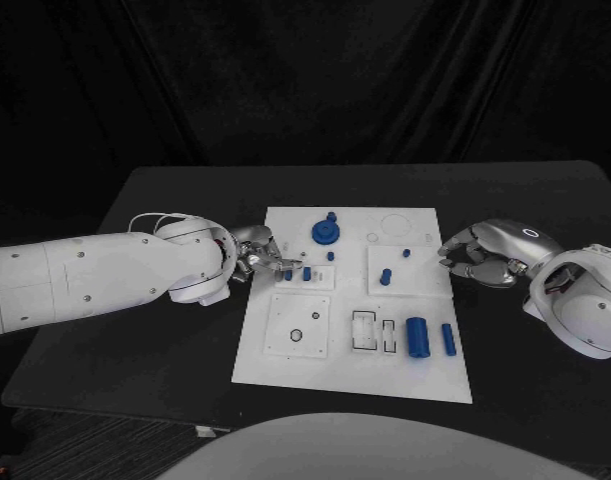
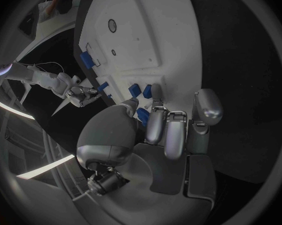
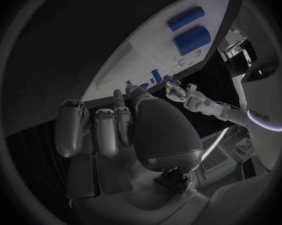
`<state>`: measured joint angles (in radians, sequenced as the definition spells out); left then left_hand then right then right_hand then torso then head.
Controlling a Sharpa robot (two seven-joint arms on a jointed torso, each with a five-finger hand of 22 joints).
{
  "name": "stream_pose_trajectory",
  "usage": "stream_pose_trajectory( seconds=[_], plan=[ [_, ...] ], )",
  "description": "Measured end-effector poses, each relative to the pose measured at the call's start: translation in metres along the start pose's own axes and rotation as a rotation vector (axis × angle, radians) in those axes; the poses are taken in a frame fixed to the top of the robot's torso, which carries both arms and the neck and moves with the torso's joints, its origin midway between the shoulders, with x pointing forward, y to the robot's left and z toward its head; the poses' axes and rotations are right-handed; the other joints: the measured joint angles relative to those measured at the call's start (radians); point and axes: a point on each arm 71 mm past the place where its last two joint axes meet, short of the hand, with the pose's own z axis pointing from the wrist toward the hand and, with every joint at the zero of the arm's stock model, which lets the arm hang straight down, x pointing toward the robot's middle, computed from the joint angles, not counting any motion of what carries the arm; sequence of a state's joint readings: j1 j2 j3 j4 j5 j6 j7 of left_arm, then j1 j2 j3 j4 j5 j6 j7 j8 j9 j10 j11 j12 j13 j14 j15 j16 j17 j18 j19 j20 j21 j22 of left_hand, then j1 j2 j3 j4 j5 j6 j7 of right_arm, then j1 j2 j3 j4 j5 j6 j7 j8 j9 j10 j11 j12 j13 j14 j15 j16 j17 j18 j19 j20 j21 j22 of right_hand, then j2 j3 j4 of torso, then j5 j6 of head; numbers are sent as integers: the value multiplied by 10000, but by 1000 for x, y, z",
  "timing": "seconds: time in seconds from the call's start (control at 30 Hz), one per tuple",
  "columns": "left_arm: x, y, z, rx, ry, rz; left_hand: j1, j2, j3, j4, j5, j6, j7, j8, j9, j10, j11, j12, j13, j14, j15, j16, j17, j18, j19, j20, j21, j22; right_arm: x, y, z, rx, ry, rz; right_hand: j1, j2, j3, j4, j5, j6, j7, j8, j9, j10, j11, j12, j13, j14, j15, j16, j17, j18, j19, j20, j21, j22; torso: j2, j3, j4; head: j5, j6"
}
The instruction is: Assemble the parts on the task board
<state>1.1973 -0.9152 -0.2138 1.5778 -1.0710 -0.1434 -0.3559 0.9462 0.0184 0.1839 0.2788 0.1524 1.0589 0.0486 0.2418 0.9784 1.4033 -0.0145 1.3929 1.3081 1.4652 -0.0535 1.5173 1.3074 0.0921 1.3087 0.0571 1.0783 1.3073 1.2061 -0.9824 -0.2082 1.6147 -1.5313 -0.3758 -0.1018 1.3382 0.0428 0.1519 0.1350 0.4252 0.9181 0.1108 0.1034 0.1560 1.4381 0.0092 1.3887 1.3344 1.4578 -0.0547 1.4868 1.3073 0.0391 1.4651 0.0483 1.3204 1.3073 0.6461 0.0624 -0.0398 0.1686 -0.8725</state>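
The white task board (image 1: 348, 370) lies mid-table. On it are a round blue part (image 1: 327, 232), small blue pegs (image 1: 387, 273), two small blue pieces (image 1: 307, 272) and a thick blue cylinder (image 1: 418, 337) beside a thinner one (image 1: 449, 339). My left hand (image 1: 255, 250) is at the board's left edge by the two small pieces (image 2: 133, 91). Its fingers are curled, with nothing between the thumb and a finger. My right hand (image 1: 478, 255) hovers at the board's right edge with curled fingers. Nothing is between its thumb and a finger.
The black table (image 1: 147, 330) has bare room on both sides of the board. Near the board's front are a square plate with a round hole (image 1: 299, 338) and two narrow slots (image 1: 373, 330). A black curtain hangs behind the table.
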Motion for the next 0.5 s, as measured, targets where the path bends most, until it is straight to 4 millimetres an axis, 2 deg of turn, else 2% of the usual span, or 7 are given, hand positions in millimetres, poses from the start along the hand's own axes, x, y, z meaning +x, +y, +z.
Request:
stream_pose_trajectory(
  seconds=[0.13, 0.27, 0.4, 0.5],
  plan=[
    [0, 0, 0, -14, -3, -6, -16, 62, -107, 100, 75, -53, 10, 94, 100, 0, 0, 0, 0, 0, 0, 0, 0, -1, 0, 0, 0, 0, 0, 0, 0, 2, 3, 4, 0, 0, 0, 0, 0, 0, 0, 0, 0, 0, 0, -15, 0, 0, 0, 0, 0, 0, 0, 0, 0, 0, 4, 0, 12, -18, 0],
    [-1, 1, 0, 16, -61, -34, -522, 422, -751, 144, 295, -160, -26, 580, 595, 21, 8, 140, 0, 0, 0, 0, 0, 0, 0, 0, 73, 0, 0, 0, 0, 9, 4, 6, 0, 0, 0, 0, 0, 0, 0, 0, 1, 0, 0, -34, 2, 0, 0, 0, 0, 0, 0, 0, 0, 0, 3, 0, 12, -26, 0],
    [-3, 1, -1, 201, -330, -146, -774, 579, -1331, 150, 342, -234, -96, 1023, 1066, 240, -53, 323, 0, 0, 0, 51, 0, 1, 105, -30, 291, 0, 0, -1, -1, 20, 2, 10, 0, 0, 4, 0, 0, 0, 0, 0, 1, 0, 0, -35, 2, 0, 0, 1, 0, 0, 0, 0, 0, 0, 1, -1, 12, -35, 0],
    [-5, 0, -3, 474, -674, -293, -782, 587, -1641, 142, 272, -265, -127, 1244, 1290, 365, -104, 475, 0, 0, 0, 121, 0, 0, 179, -36, 407, 0, 0, -2, -2, 37, -6, 12, 0, 0, 56, 1, 0, 0, 0, 0, 1, 0, 0, -35, 2, 0, 0, 1, 0, 0, 0, 0, 0, 0, -1, -1, 12, -26, 0]
  ],
)
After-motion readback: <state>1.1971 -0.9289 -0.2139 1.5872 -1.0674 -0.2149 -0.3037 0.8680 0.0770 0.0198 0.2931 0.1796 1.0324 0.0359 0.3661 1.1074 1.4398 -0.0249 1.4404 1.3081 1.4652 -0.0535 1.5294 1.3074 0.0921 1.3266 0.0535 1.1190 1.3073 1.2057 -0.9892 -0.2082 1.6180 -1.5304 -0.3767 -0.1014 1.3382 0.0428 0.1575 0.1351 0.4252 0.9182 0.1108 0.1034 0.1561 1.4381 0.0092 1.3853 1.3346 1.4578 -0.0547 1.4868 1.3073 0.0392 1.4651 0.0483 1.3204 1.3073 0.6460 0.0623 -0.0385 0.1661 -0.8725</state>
